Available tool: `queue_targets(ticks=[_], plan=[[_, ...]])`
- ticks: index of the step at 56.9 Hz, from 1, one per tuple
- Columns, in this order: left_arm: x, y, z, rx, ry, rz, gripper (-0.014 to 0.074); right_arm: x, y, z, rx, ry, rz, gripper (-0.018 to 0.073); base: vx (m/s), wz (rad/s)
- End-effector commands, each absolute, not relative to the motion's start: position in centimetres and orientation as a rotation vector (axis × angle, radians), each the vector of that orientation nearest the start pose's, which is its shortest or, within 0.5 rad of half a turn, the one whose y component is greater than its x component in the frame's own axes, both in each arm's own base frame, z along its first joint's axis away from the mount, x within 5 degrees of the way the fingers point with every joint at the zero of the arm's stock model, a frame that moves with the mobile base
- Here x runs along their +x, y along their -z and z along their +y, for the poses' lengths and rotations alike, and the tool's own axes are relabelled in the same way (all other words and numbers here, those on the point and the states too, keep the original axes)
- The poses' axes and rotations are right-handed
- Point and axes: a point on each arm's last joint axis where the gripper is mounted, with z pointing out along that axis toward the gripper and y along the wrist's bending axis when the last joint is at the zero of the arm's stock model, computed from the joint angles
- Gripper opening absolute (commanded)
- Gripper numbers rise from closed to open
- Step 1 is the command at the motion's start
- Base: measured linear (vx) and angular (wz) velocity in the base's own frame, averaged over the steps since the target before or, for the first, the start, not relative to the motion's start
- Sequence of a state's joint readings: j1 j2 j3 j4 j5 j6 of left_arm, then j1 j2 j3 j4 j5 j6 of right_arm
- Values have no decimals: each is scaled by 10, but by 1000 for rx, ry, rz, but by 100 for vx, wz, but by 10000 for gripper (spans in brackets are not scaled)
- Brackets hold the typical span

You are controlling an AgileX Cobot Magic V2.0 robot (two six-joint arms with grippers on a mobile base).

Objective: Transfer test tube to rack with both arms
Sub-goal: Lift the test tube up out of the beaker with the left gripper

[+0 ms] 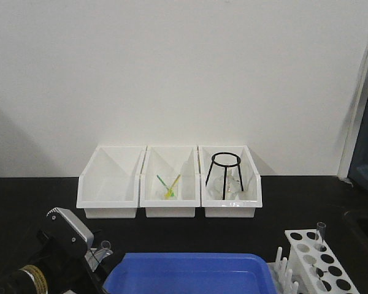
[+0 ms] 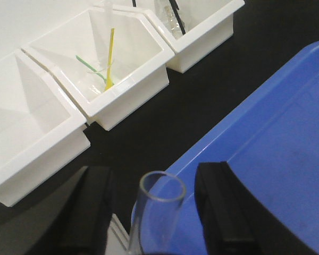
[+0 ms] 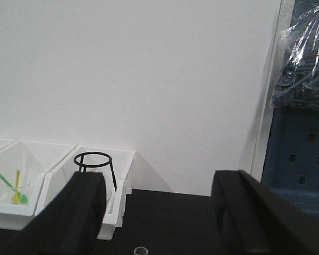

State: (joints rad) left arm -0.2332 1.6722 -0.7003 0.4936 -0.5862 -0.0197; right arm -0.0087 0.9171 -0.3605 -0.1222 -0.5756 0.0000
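1 tube (image 1: 321, 233) in rack (image 1: 318, 263) w/ pegs

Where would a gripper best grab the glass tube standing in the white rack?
Probably the bare upper end of the test tube, coming down from above. It stands upright in the rack, lower part sunk in a hole, so only the top is free.

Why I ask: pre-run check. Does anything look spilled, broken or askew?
Nothing stands out: no spill or breakage. One test tube sits between the left gripper's fingers; another tube stands upright in the rack.
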Motion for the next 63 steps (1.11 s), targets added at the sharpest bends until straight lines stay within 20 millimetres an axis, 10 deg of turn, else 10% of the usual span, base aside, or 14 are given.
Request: queue_targets(ticks=[1,31,53,63], plan=[[315,-214,-102,744,138,1629,439,182,-305,6,-133,43,1335,477,0,0],[313,-221,-102,782,95,1583,-1,182,-305,6,-128,38,1337,477,0,0],[268,-396,-88,462,247,1282,-7,191,-343,21,-279,-55,1294,477,0,0],[261,-408,-108,562,440,1262,-7,202,-352,51,-515,-254,1328,477,0,0]])
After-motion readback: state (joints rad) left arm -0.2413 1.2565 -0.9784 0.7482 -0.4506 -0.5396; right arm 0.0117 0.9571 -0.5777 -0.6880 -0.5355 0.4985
